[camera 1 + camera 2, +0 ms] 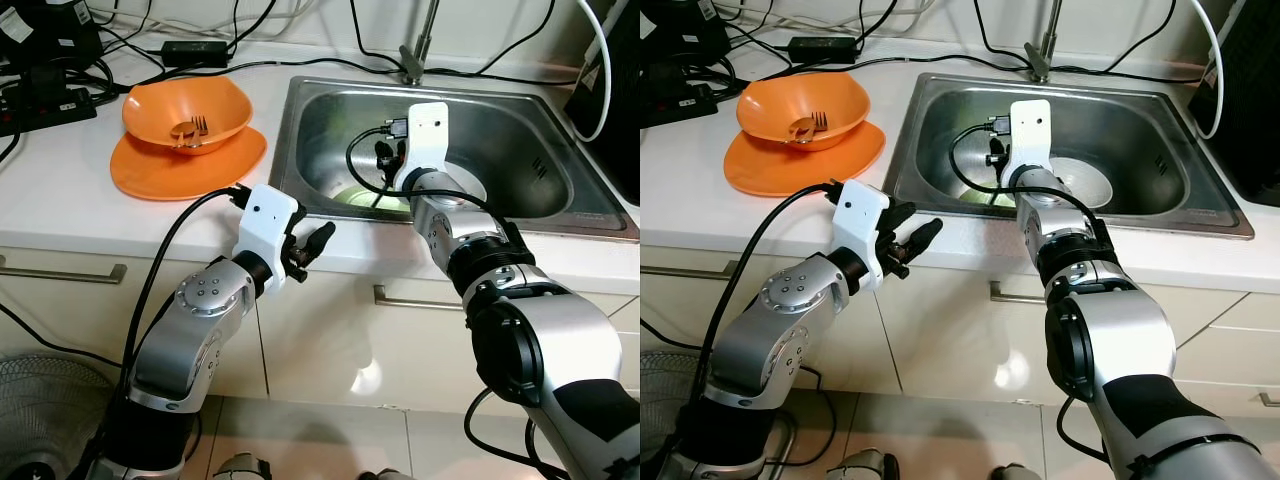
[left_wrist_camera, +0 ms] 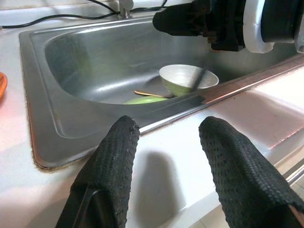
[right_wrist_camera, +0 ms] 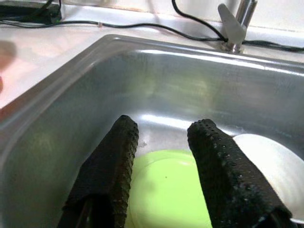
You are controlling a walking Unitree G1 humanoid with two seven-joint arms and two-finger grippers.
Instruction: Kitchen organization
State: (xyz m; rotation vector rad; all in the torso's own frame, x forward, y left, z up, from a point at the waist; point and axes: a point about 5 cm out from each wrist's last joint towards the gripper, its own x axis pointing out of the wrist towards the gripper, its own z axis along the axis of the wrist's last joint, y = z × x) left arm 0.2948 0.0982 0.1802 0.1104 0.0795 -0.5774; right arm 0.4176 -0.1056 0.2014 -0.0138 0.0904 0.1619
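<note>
Two parted fingers: right gripper point(image 3: 159, 166) over green plate point(image 3: 166, 190).

1. Arms: silver metallic shells with black joint sections; left elbow disc carries a ring of small screws.
2. Wrists: white boxy housings, each fed by a black cable.
3. Left gripper point(image 2: 166, 166) and right gripper point(image 3: 164, 175): two long black fingers each, pads dimpled.
</note>
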